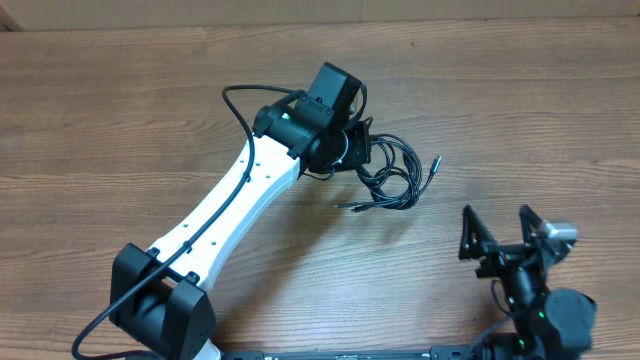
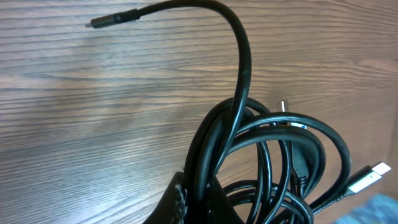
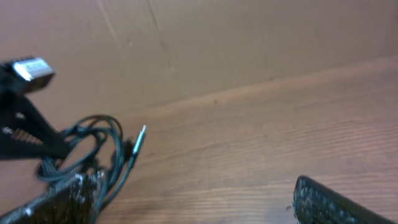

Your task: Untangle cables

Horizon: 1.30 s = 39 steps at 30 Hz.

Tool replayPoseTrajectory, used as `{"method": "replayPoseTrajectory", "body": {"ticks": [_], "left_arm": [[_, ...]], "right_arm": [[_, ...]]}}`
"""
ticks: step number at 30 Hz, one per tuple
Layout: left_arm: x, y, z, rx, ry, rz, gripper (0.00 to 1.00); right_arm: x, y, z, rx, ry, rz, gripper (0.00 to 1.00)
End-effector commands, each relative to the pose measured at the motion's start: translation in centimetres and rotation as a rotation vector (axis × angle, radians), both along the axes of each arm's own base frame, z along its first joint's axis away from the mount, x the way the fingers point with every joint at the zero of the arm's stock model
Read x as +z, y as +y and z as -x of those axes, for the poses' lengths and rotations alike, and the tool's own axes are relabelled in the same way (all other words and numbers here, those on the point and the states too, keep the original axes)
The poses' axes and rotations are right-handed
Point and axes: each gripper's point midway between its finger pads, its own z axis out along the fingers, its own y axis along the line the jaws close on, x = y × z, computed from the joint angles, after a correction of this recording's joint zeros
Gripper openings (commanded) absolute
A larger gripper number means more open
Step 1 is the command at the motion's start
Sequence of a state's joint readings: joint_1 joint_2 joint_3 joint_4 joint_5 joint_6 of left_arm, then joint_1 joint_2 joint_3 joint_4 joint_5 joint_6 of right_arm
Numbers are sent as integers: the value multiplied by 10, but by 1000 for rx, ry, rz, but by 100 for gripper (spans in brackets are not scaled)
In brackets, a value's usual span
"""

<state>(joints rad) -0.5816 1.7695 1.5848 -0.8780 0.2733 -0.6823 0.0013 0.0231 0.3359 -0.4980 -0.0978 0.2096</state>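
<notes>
The cables [image 1: 392,175] are bunched near the middle of the table [image 1: 120,110] and are pinched tight in the left gripper [image 1: 358,150]. The right gripper [image 1: 497,232] is held wide apart, well away. From it, the bunch is found ahead and to the left.

A wood-grain table [image 1: 120,110] fills the scene, with a plain brown panel [image 3: 249,37] standing behind it.

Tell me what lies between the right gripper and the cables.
Only bare table: the overhead view shows nothing between the open right gripper and the cables.
</notes>
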Motion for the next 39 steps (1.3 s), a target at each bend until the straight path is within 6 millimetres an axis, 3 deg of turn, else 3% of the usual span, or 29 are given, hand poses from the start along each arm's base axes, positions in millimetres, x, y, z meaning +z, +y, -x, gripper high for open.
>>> {"method": "replayPoseTrajectory", "body": {"ticks": [1,7,11,12,16,24,30,39], "left_arm": [[16,-14,0,-21,14,94,4],[25,-28,7,-49,52,183,4],[32,-37,19,-67,125,259,4],[34,-40,22,-80,139,275,4],[36,-42,26,-95,154,292,4],[36,-43,28,-154,123,288,4],[37,-44,29,-181,104,286,4],[41,-48,35,-160,165,328,5]], "right_arm": [[34,0,20,-12,32,-79,100],[47,13,35,37,218,-181,100],[44,43,40,187,412,-258,100],[40,58,40,274,498,-299,100],[31,75,32,366,605,-358,100],[21,86,17,422,689,-406,100],[21,87,14,431,695,-411,65],[21,86,13,425,690,-403,64]]}}
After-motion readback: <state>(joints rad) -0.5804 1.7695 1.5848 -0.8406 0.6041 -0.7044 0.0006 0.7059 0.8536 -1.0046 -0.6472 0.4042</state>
